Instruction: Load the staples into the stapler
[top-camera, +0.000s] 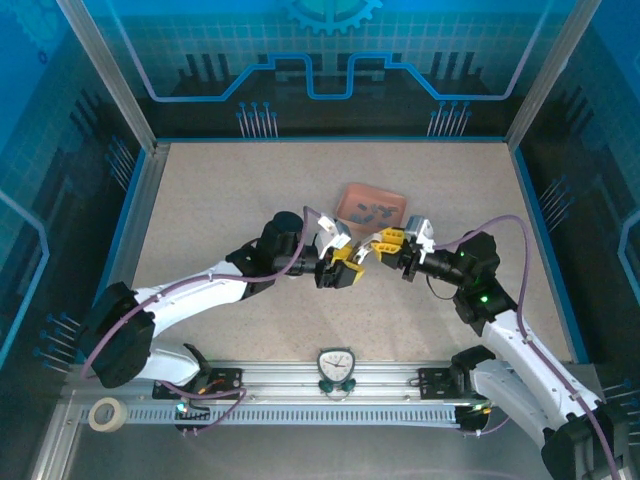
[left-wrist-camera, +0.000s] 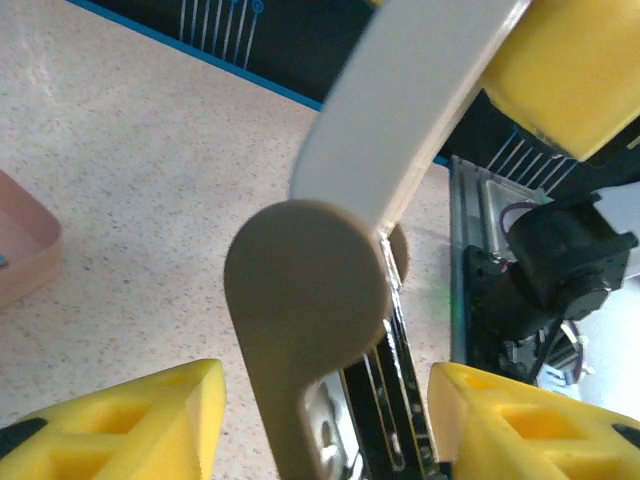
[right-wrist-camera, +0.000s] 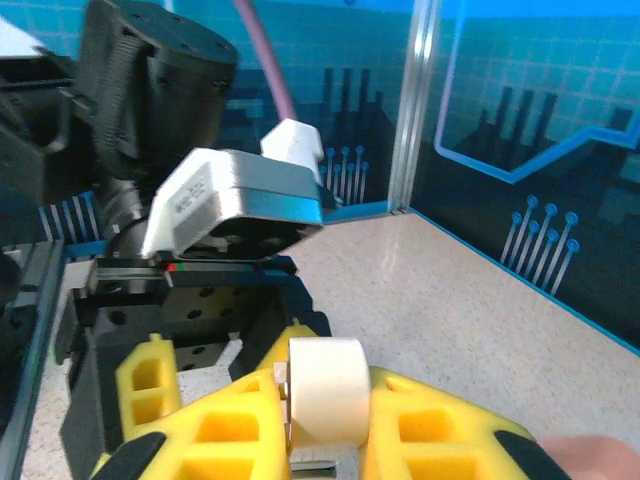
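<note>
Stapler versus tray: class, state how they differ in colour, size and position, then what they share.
The stapler is pale beige-pink, the tray deeper salmon. The stapler is smaller than the tray. The stapler is gripped by the right gripper; the tray lies untouched on the table, holding staples. Both are pinkish.
</note>
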